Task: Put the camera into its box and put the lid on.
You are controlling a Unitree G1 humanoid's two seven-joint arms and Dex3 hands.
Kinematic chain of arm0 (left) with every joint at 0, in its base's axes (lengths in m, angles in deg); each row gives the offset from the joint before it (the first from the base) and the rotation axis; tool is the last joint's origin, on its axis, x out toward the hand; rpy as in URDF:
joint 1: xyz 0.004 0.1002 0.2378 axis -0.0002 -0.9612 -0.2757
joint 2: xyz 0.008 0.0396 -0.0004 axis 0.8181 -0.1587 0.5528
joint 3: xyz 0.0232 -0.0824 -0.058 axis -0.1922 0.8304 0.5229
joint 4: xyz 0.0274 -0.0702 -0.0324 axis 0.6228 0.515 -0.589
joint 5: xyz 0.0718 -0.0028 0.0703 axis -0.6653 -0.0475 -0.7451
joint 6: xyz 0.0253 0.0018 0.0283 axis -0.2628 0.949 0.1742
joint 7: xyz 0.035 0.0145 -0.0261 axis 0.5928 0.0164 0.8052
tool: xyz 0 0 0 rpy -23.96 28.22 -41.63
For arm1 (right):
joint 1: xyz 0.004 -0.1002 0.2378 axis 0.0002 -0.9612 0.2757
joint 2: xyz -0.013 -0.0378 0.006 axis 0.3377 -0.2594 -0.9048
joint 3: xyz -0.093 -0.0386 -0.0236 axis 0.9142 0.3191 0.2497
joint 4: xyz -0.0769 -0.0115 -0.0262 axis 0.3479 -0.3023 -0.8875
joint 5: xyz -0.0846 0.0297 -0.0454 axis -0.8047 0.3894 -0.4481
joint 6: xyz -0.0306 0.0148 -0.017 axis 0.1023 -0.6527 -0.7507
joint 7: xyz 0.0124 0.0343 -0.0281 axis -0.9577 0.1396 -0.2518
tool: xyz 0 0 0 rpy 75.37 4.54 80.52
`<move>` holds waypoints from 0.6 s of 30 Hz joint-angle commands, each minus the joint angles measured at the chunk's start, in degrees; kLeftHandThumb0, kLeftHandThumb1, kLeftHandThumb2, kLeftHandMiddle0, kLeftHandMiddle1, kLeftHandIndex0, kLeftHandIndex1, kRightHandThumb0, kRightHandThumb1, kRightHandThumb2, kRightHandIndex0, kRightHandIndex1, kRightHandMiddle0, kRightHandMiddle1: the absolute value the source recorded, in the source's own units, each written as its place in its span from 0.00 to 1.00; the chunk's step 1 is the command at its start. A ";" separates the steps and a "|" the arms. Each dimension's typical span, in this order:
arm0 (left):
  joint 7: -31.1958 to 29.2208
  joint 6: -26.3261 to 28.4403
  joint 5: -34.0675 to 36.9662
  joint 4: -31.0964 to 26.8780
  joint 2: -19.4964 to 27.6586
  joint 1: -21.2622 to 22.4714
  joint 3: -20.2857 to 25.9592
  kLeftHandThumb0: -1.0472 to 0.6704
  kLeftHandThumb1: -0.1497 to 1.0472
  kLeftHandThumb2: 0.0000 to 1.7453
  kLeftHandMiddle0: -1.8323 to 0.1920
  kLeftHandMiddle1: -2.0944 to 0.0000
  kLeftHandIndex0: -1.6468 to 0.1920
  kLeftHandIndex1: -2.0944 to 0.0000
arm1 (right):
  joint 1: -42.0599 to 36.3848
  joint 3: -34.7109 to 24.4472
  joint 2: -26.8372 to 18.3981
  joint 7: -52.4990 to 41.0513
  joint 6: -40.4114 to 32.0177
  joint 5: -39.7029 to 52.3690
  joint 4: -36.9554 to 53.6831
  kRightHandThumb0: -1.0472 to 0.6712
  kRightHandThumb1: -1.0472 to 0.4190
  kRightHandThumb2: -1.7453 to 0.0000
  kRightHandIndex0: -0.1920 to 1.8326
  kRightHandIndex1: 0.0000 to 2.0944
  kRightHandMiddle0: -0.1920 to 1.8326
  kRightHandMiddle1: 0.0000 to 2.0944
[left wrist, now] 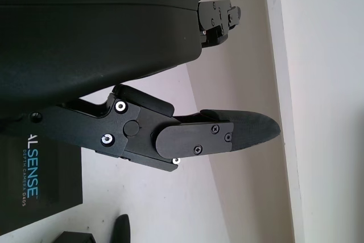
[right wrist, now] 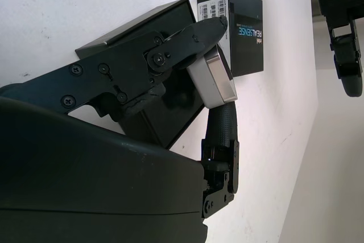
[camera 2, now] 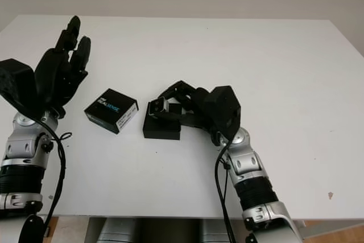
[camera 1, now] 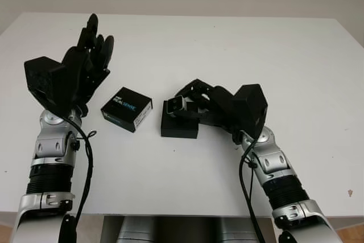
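Right hand (camera 2: 170, 103) grips camera (camera 2: 157, 107) over box (camera 2: 161, 130).

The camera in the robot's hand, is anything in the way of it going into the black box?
Nothing visible is. The right hand holds the silver camera right over the open black box. The lid lies beside the box, and the open left hand hovers beyond it.

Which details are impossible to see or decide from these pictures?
- Inside of the black box base: the right hand, holding the silver camera above it, covers the opening in the eye views.
- Whether the camera touches the base: undecidable in the right wrist view.
- Printed lid: its label is partly covered by the left hand in the left wrist view.
- Left hand: raised, open, beside the lid.
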 commanded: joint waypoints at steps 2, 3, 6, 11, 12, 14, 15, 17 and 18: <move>-0.02 -0.69 -0.24 -0.27 0.48 -0.46 0.13 0.21 1.00 0.27 0.97 0.97 0.97 0.97 | 0.17 0.06 0.61 0.09 0.56 0.01 -0.11 0.35 0.08 0.97 0.16 0.03 0.22 0.83; 0.05 -0.45 -0.01 -0.36 0.38 -0.44 0.26 0.21 1.00 0.27 0.97 0.97 0.97 0.97 | 0.17 0.02 0.62 0.04 0.52 0.04 -0.15 0.35 0.08 0.97 0.16 0.03 0.22 0.83; 0.52 0.24 0.19 -0.90 0.23 -0.45 0.44 0.21 1.00 0.26 0.96 0.97 0.96 0.97 | 0.09 -0.03 0.39 -0.22 0.99 -0.03 -0.46 0.35 0.08 0.97 0.16 0.03 0.23 0.83; 0.17 -0.11 -0.16 -0.54 0.71 -0.27 0.13 0.22 1.00 0.27 0.97 0.98 0.97 0.98 | 0.03 -0.08 0.16 -0.41 0.43 -0.09 -0.07 0.36 0.08 0.97 0.16 0.03 0.22 0.82; 0.16 -0.02 -0.13 -0.54 0.71 -0.25 0.13 0.22 1.00 0.27 0.97 0.98 0.97 0.98 | -0.02 -0.08 0.14 -0.42 0.36 -0.10 0.03 0.36 0.08 0.97 0.16 0.03 0.22 0.82; 0.29 0.22 0.01 -0.63 0.58 -0.19 0.22 0.21 1.00 0.27 0.97 0.97 0.97 0.97 | -0.10 -0.04 0.08 -0.47 0.50 -0.19 0.07 0.35 0.08 0.97 0.16 0.03 0.23 0.82; 0.41 0.23 0.13 -0.66 0.46 -0.17 0.32 0.21 1.00 0.27 0.97 0.97 0.97 0.97 | -0.17 -0.03 0.06 -0.46 0.68 -0.24 0.09 0.35 0.08 0.97 0.16 0.03 0.23 0.82; 0.35 0.00 0.19 -0.58 0.45 -0.11 0.35 0.22 1.00 0.26 0.96 0.97 0.96 0.97 | -0.36 0.03 0.01 -0.23 0.77 -0.48 0.35 0.35 0.08 0.97 0.16 0.03 0.23 0.82; 0.29 -0.06 0.19 -0.69 0.47 -0.16 0.33 0.22 1.00 0.26 0.96 0.97 0.96 0.97 | -0.45 0.00 -0.02 -0.15 0.60 -0.54 0.55 0.35 0.08 0.97 0.16 0.03 0.23 0.82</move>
